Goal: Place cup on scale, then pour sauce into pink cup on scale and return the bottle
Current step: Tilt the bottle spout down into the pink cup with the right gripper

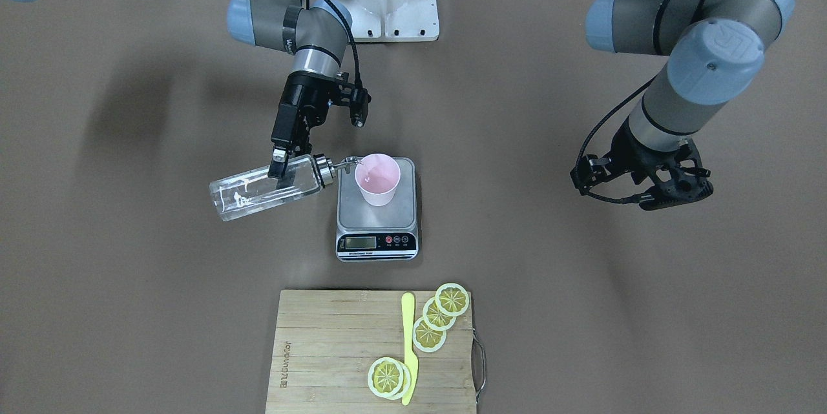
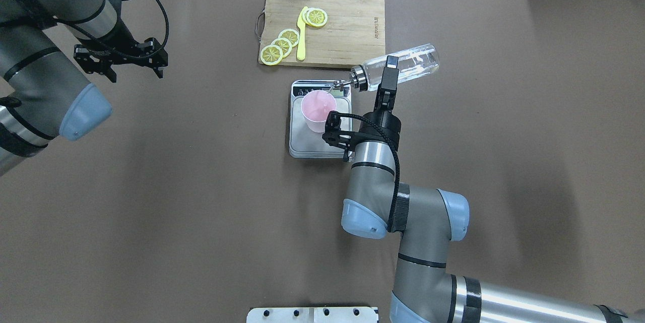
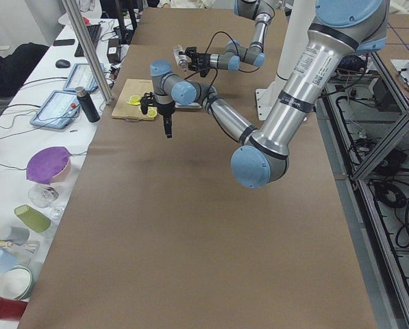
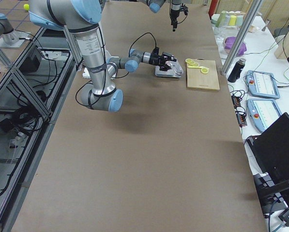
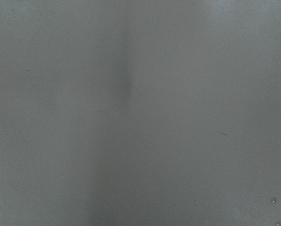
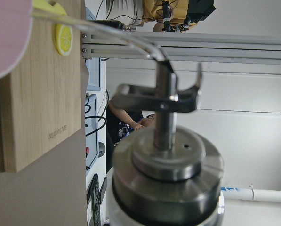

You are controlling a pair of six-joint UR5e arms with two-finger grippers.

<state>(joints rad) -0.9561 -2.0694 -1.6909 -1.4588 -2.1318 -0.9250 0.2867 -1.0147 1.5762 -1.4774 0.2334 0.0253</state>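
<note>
One brown table [image 2: 201, 212] — scale [image 2: 307, 145] and cutting board [image 2: 352, 15] on it.

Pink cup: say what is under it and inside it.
The cup stands on the steel platform of the scale. Inside, pink wall and a thin stream of liquid show; the spout of the bottle reaches its rim. Whether liquid lies at the bottom cannot be told.

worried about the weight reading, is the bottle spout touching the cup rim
Cannot tell. In the front-facing view the bottle spout overlaps the cup rim, but none shows contact or a gap.
</note>
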